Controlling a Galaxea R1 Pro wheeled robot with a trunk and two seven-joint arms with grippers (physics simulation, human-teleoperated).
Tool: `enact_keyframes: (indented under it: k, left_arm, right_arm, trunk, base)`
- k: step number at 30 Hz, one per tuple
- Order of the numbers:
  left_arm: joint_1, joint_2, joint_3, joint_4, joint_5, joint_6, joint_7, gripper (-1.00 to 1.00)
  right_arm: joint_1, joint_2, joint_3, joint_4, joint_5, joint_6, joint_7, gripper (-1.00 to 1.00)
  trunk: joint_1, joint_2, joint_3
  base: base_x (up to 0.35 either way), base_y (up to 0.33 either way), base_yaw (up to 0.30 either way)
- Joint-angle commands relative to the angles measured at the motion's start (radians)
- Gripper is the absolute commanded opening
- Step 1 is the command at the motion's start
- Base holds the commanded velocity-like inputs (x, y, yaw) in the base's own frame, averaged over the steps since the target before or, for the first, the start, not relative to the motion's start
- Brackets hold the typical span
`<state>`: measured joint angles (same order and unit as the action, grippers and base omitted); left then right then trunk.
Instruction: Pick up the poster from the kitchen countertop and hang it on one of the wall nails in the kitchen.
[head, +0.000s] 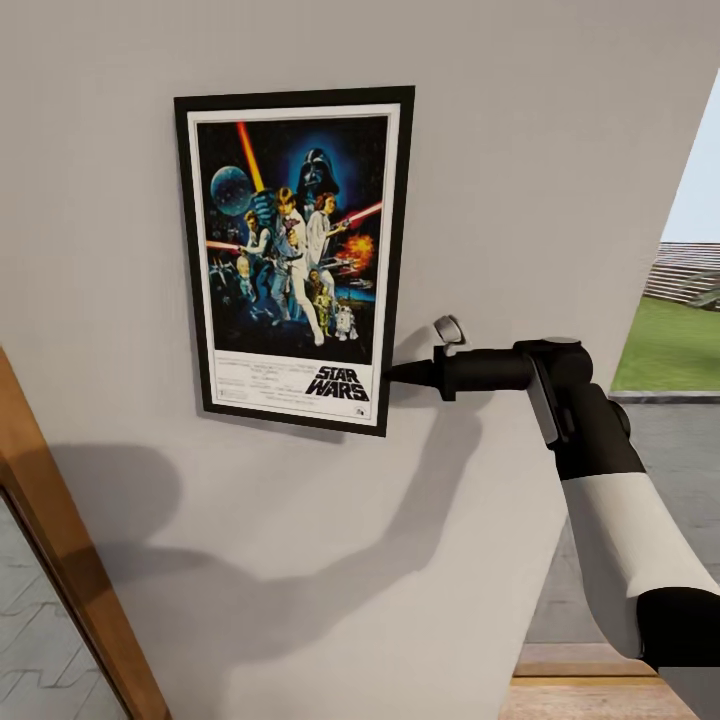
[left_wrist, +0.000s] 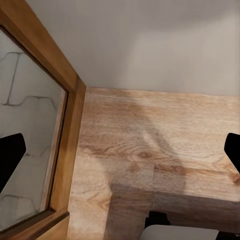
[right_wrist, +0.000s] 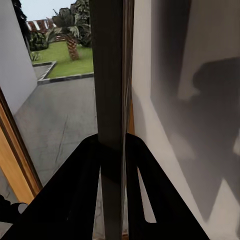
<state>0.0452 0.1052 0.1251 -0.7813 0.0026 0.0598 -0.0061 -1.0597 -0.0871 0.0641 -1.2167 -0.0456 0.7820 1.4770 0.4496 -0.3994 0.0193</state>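
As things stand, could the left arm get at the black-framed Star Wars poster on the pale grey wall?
Probably not without repositioning. The left gripper points down at the wooden floor beside a wood-framed glass panel, open and away from the poster. The right gripper already pinches its lower right edge, against the wall.

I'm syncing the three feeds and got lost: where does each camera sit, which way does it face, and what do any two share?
Head view: on the head, facing the wall with the poster against it; the right gripper pinches its lower right edge.
Left wrist view: by the left gripper, aimed down at the wood floor beside a wooden door frame; dark fingertips at both edges.
Right wrist view: looks along the poster's edge, clamped between dark fingers.
Shared: head and right wrist views both show poster, wall and outdoor grass.
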Motion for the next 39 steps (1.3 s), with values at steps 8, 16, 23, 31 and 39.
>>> enact_keyframes:
  k: [8, 16, 23, 31, 39]
  left_arm:
    - [0.001, -0.001, -0.001, 0.001, -0.001, 0.006, 0.001, 1.00]
    - [0.001, -0.001, -0.001, 0.001, -0.001, 0.006, 0.002, 1.00]
    - [0.001, -0.001, -0.001, 0.001, -0.001, 0.005, 0.002, 1.00]
    - [0.001, -0.001, -0.001, 0.001, -0.001, 0.005, 0.001, 1.00]
    - [0.001, -0.001, -0.001, 0.001, -0.001, 0.005, 0.000, 1.00]
  right_arm:
    - [0.000, -0.001, 0.002, 0.000, -0.002, 0.011, -0.001, -1.00]
    - [0.000, -0.002, 0.002, 0.000, -0.002, 0.013, -0.001, 1.00]
    - [0.000, -0.001, 0.002, 0.000, -0.002, 0.013, -0.001, 1.00]
    - [0.000, -0.001, 0.002, 0.000, -0.002, 0.013, -0.001, 1.00]
    - [0.000, -0.002, 0.003, -0.001, -0.005, 0.012, 0.000, 1.00]
  trunk:
    - [0.000, -0.001, 0.000]
    - [0.000, -0.001, 0.000]
    - [0.000, -0.001, 0.000]
    - [0.000, -0.001, 0.000]
    - [0.000, -0.001, 0.000]
  base:
    - [0.065, 0.000, 0.000]
    - [0.016, 0.000, 0.000]
    - [-0.059, -0.015, 0.000]
    - [-0.272, -0.071, 0.000]
    - [-0.262, -0.065, 0.000]
